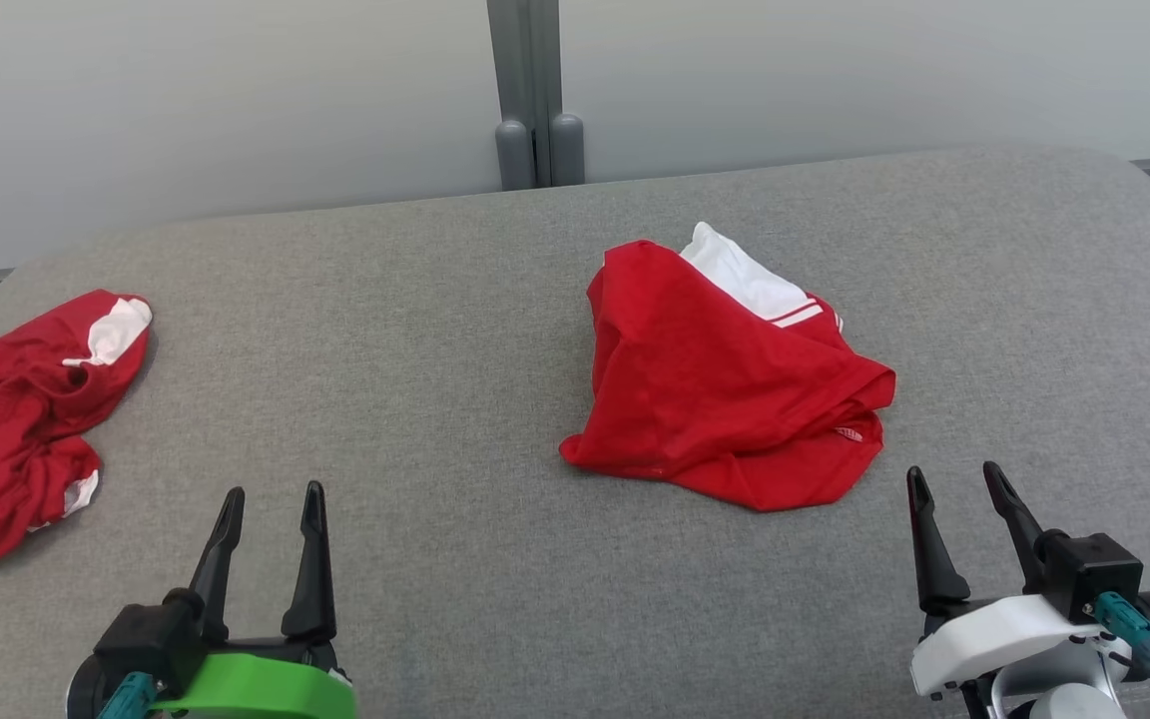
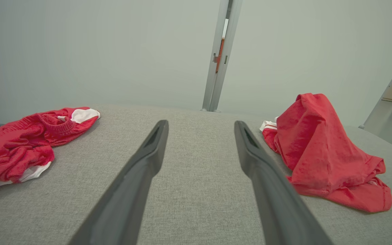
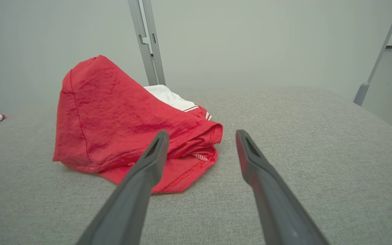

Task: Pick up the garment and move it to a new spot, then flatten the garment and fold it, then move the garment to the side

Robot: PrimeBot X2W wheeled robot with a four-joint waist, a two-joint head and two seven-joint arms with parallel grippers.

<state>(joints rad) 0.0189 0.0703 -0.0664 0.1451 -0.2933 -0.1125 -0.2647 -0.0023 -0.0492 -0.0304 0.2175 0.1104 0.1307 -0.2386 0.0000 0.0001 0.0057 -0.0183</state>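
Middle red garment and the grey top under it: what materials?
Garment: thin soft knit, probably a sports jersey fabric, with a faint sheen; it slumps in creases and shows a stitched hem. Top: matte woven upholstery cloth, seemingly over padding; flecked weave, rounded corners.

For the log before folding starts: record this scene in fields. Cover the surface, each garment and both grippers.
surface: grey fabric-covered surface
centre garment: red and white shirt, crumpled in a heap right of centre, not flattened
side garment: second red and white shirt, bunched at the left edge, well apart from the first
left gripper: open, empty, over bare fabric between the two shirts
right gripper: open, empty, near the heap's right corner, not touching it
background: grey post against a pale wall
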